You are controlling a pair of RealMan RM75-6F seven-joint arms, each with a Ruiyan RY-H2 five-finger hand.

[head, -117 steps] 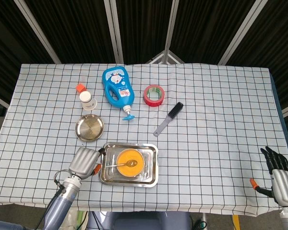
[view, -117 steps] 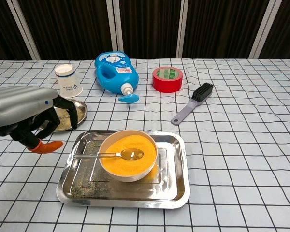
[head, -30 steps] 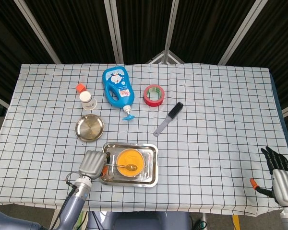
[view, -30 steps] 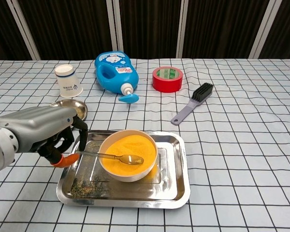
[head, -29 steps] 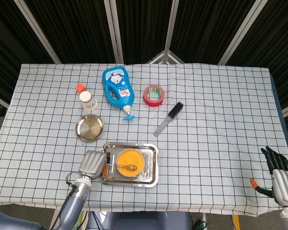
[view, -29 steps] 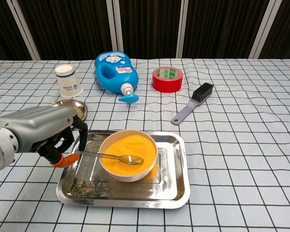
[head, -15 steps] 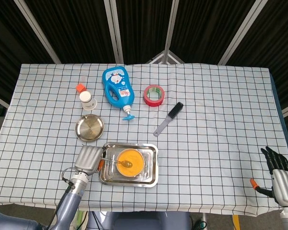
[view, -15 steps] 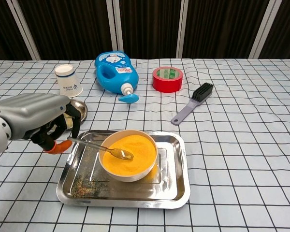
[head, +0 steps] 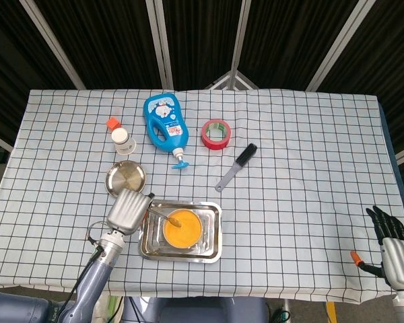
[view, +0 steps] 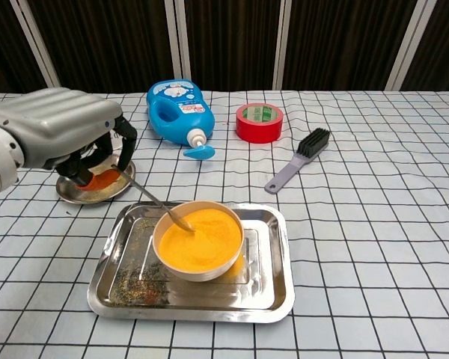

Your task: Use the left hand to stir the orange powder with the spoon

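Only head view shows right robot hand [head: 390,245], empty.

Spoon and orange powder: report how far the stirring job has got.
Done: the left hand holds the spoon by its handle. In hand: the spoon slants down with its tip in the orange powder at the far-left side of the bowl, which sits in the steel tray. Left: working the spoon through the powder; how thoroughly it is mixed cannot be judged.
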